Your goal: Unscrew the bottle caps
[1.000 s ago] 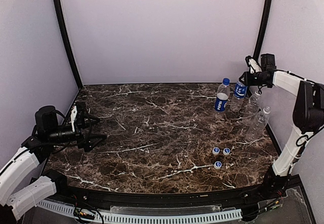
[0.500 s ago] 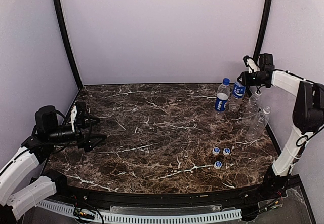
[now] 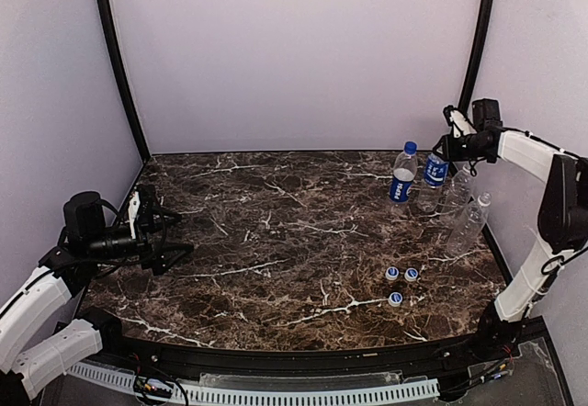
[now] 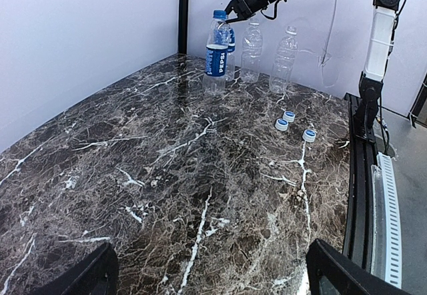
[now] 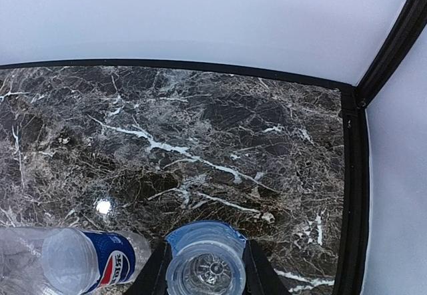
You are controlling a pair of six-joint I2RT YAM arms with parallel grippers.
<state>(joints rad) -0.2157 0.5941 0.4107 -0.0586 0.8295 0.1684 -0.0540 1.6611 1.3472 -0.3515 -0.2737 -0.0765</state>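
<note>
I'm viewing marble counter (image 3: 276,231), pale walls (image 3: 294,57); left gripper (image 3: 184,233) hanging wide apart, empty; right gripper (image 5: 205,276) clamping labelled bottle (image 3: 435,169), far-right corner.

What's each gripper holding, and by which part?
Right gripper pinches a blue-labelled plastic bottle by its neck; left gripper open, empty.

4 bottles (image 3: 402,174) are clustered at the far right corner of the table (image 3: 276,231). The right fingers (image 5: 153,278) flank the neck of the 2nd bottle from the left (image 3: 435,171). 3 bottle caps (image 3: 395,299) lie on the table in front of the cluster.
</note>
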